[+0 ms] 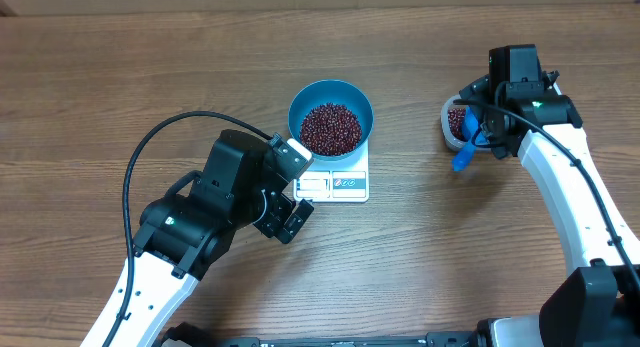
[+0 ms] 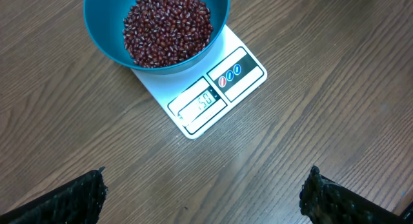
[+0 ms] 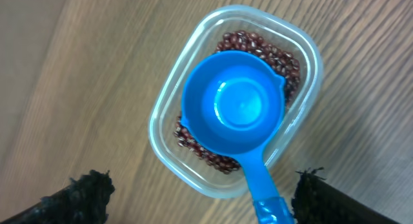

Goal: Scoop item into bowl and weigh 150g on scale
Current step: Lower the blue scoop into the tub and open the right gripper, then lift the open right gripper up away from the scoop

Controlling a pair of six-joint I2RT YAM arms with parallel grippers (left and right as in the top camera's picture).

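Observation:
The teal-blue bowl (image 1: 296, 101) (image 2: 103, 38) stands on the white scale (image 1: 351, 179) (image 2: 240, 77). It holds a heap of dark red-brown beans (image 1: 331, 128) (image 2: 166, 27), and the scale's display reads 150. My left gripper (image 1: 290, 219) (image 2: 205, 198) is open over bare table just in front of the scale. My right gripper (image 1: 480, 137) (image 3: 203, 195) is open above the clear tub (image 1: 448, 117) (image 3: 169, 153). The blue scoop (image 1: 463, 155) (image 3: 235, 111) rests in the tub on more beans. Its handle runs out between my right fingers, free of both.
Wood-grain table all round. The tub with the scoop sits at the right. The scale and bowl are in the middle, and the left arm's black cable loops over the table at the left.

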